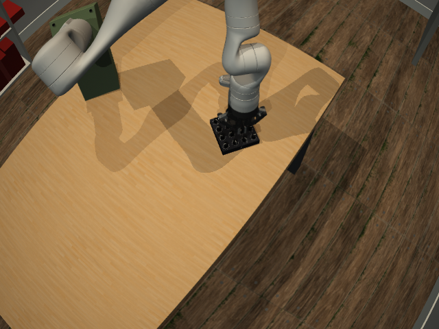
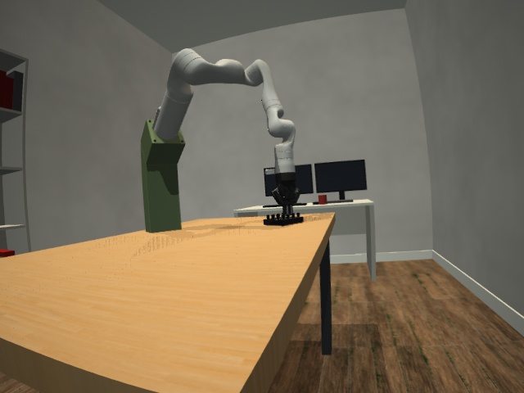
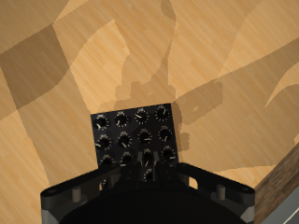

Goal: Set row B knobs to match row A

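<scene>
The black knob box stands flat on the table. Its names lie above the knobs in the wrist view, so row A appears to be at the bottom there. My gripper points straight down, shut on a knob that appears to be B2. That knob's white line runs down the wrist view, tilted slightly left. Knob B1 is just right of the fingers, its line toward the right. Knob B3 is to their left. My gripper partly hides row A; the socket is not visible.
The wooden table has its edge a short way right of the box in the top view. The green arm pedestal stands farther left. A desk with monitors is behind the table.
</scene>
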Available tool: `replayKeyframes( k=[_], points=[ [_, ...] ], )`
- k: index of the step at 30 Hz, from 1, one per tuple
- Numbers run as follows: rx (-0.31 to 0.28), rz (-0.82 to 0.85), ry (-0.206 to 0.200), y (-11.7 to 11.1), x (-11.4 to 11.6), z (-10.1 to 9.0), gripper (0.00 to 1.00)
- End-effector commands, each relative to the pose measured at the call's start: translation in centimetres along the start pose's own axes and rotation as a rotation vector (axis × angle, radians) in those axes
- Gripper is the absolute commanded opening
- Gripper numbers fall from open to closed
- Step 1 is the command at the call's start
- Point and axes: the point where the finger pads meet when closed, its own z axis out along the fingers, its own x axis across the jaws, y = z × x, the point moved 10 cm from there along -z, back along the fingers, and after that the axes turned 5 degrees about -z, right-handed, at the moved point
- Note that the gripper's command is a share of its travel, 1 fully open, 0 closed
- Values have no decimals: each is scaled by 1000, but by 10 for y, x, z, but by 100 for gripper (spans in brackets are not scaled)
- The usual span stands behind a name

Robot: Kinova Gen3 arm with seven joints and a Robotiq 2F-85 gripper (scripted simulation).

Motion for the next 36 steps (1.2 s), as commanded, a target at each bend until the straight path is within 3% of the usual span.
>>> replayKeyframes(
  k=[1,36],
  points=[
    [-2,-23,1,0,0,0,8],
    [-2,-116,1,0,0,0,8]
  ],
)
